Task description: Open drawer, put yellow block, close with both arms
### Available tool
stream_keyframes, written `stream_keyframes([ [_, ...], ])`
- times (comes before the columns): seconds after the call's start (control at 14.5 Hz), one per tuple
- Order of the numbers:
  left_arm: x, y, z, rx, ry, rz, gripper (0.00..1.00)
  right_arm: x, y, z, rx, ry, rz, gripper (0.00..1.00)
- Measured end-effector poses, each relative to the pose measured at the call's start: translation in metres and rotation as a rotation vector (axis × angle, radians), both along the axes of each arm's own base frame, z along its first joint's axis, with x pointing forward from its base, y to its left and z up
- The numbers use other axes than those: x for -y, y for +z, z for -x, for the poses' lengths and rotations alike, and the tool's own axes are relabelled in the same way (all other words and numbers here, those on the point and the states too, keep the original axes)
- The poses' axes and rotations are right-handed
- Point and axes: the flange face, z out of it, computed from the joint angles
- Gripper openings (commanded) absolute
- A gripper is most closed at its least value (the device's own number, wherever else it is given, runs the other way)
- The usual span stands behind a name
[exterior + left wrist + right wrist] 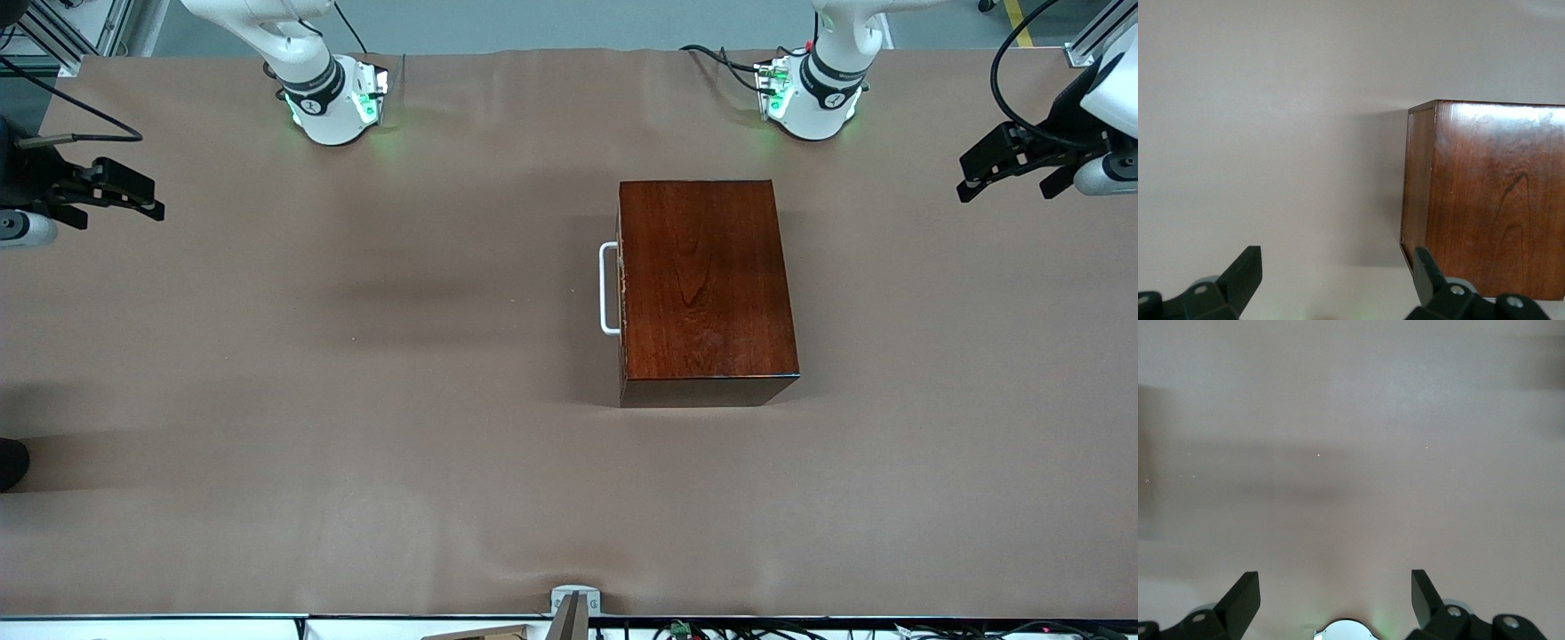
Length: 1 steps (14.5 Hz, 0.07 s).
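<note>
Drawer (pixel 621 289) shut, handle (pixel 608 289) facing right arm's end. Both grippers, right (pixel 133 197) and left (pixel 996 169), empty, fingers spread. Approach handle squarely; pull straight.

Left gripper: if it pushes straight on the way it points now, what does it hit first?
Judging by the left wrist view, the open left gripper aims mostly at bare table; the wooden box sits off toward one finger's side. It would probably meet the table first, perhaps clipping the box corner. Depth is unclear.

l hand (pixel 1009 173) open, r hand (pixel 116 194) open
</note>
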Motion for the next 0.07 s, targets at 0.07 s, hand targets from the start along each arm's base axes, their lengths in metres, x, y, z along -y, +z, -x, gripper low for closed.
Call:
stream_keyframes([
  [0.07,-0.0001,-0.0005,0.0001,-0.003,0.0,0.0,1.0,0.0,0.0,0.0,0.0,0.0,0.0,1.0],
])
